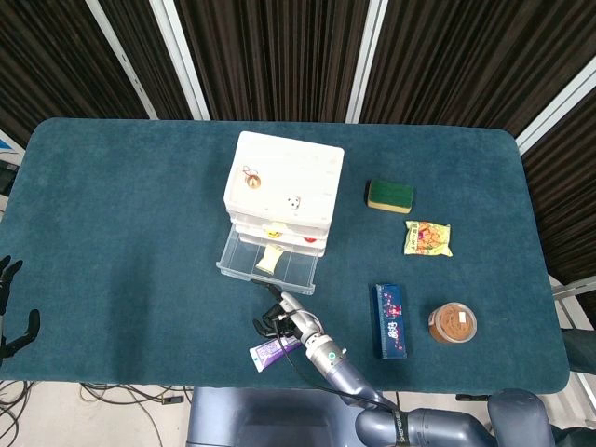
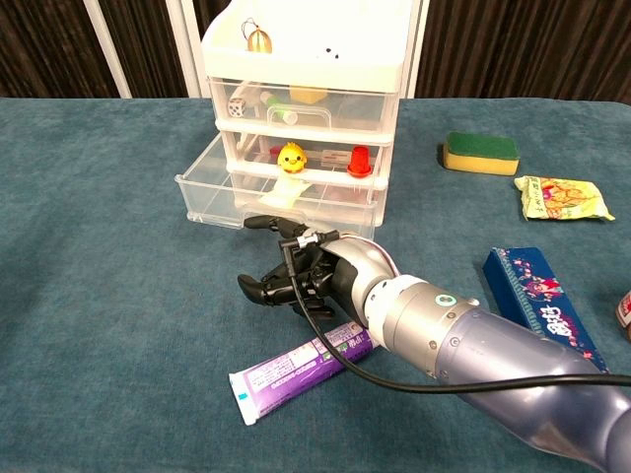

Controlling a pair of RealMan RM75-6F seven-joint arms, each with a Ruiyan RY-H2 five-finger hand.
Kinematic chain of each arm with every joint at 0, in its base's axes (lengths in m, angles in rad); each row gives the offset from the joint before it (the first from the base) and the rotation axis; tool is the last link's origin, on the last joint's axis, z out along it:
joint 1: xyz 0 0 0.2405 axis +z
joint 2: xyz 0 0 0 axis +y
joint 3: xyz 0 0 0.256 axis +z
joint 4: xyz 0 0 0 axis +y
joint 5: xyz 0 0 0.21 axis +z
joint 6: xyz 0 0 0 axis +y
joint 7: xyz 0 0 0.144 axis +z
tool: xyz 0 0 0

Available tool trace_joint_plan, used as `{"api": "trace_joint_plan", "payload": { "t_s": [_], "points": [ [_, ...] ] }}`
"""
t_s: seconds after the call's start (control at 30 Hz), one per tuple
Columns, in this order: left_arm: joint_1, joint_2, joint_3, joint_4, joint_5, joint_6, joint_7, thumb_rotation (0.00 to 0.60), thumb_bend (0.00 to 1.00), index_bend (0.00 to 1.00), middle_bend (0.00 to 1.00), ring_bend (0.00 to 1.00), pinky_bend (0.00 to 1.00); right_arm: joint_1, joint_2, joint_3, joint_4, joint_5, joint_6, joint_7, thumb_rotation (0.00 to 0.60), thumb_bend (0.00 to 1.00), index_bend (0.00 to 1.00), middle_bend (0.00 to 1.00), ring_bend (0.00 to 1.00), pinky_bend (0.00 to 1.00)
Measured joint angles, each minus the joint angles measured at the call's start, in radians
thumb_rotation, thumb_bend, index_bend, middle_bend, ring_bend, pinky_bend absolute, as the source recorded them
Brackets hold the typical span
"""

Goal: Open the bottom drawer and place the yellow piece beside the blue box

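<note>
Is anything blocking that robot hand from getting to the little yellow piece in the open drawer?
Only the drawer's own front wall stands between the right hand and the yellow piece. The drawer is open on top, so reaching over looks possible.

No word, brand or number can be read in either view; the purple tube [image 2: 302,370] near the table's front edge carries lines of print on its side, too small and blurred to make out; the blue box [image 2: 540,304] on the right bears pink and white markings that stay illegible; the yellow snack packet [image 2: 562,197] further right shows printed colour but no readable letters.
</note>
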Motion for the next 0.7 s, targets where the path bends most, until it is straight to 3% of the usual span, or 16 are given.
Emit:
{"api": "trace_joint_plan", "payload": {
  "t_s": [0.7],
  "points": [
    [-0.001, 0.0, -0.001, -0.001, -0.002, -0.002, 0.003, 0.6, 0.48, 0.07, 0.01, 0.0, 0.0, -0.023, 0.005, -0.022, -0.027, 0.02, 0.01, -0.042, 0.6, 0.5, 0.15, 0.97, 0.98, 1.0]
  ]
}}
